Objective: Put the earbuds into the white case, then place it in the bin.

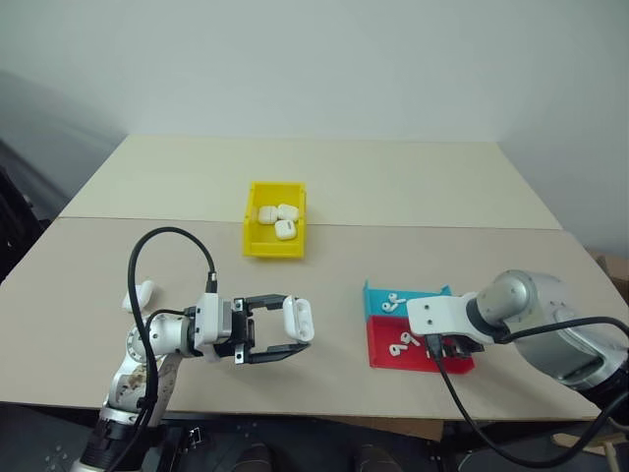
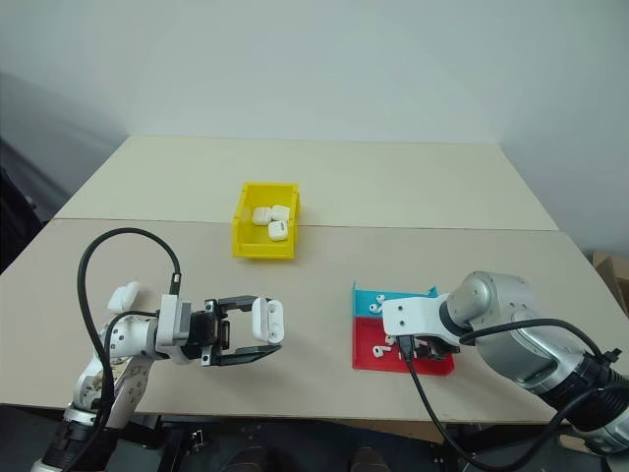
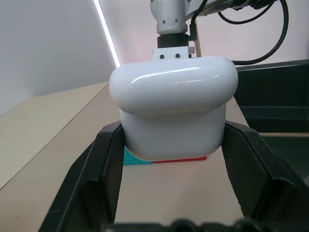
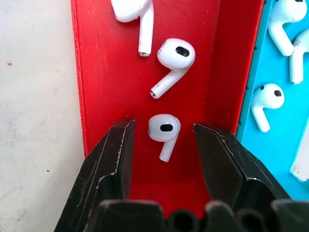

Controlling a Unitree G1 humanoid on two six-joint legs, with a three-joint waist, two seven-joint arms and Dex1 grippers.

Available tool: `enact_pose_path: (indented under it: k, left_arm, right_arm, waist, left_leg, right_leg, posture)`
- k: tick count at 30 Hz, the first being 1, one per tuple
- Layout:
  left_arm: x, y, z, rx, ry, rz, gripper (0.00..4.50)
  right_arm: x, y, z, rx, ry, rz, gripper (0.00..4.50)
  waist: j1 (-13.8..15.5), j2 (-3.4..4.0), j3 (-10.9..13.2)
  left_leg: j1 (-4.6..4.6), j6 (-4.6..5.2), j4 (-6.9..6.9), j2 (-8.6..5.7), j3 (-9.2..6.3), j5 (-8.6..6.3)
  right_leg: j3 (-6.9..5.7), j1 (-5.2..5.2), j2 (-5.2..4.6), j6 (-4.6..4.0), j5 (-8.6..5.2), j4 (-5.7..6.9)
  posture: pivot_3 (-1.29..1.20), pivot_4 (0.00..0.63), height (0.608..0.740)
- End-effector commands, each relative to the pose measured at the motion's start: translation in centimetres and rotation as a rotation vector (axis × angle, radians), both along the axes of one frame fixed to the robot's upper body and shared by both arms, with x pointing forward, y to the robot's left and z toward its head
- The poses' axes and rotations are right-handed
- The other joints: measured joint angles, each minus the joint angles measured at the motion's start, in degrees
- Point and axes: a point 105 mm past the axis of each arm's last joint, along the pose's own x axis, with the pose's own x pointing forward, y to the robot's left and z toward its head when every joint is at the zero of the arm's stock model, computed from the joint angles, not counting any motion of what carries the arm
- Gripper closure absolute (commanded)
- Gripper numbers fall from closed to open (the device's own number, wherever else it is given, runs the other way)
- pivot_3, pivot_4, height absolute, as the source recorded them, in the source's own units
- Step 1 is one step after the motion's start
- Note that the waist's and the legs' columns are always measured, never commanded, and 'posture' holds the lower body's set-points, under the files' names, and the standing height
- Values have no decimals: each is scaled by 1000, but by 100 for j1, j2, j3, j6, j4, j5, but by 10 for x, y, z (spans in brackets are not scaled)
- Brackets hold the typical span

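My left gripper [image 1: 295,336] is held level over the table's near left part, pointing right, shut on the white case [image 1: 298,319]. In the left wrist view the case [image 3: 174,111] sits squeezed between both black fingers. My right gripper [image 1: 448,347] points down over the red tray [image 1: 378,356]. It is open, its fingers [image 4: 118,145] standing either side of one earbud [image 4: 164,131] without touching it. Two more earbuds [image 4: 171,58] lie further along the red tray. The yellow bin [image 1: 254,242] stands mid-table with three white cases [image 1: 278,218] inside.
A blue tray [image 1: 374,299] with several earbuds [image 1: 395,301] adjoins the red tray on its far side. A small white object [image 1: 141,295] lies on the table beside my left arm. A seam crosses the table under the bin.
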Motion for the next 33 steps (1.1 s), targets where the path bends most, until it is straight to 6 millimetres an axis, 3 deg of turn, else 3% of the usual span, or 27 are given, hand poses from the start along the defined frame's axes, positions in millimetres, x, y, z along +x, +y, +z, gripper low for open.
enact_pose_path:
  k: [1,12,16,27,33]
  left_arm:
    - [-3,-3,7,10,-47,-9,1745]
    - [-2,-3,7,17,-51,-4,1745]
    - [-2,-3,8,18,-51,-3,1745]
    - [-3,-6,17,-31,-59,-25,1745]
    - [-13,-20,49,-144,-29,-122,1745]
  right_arm:
    - [1,0,4,-7,-28,16,2661]
    - [3,-2,3,-17,-39,27,2661]
    - [1,-1,2,-16,-39,33,3540]
    - [2,-1,15,6,-77,28,3540]
    - [-6,16,99,374,-232,17,3540]
  waist:
    - [0,0,0]
    - [-2,0,0]
    - [-2,0,0]
    - [1,0,0]
    - [10,-1,2]
  left_leg:
    - [0,0,0,0,0,0]
    - [0,0,0,0,0,0]
    - [1,0,-1,0,0,0]
    - [1,0,-1,0,0,0]
    - [-13,0,-1,0,-4,0]
  right_leg:
    - [0,0,0,0,0,0]
    - [0,0,0,0,0,-1]
    - [0,1,0,0,0,-2]
    - [-1,2,0,0,0,-3]
    - [-2,-7,0,0,0,-4]
  posture:
    - [0,150,740]
    - [0,150,740]
    - [0,150,740]
    - [0,150,740]
    - [0,150,740]
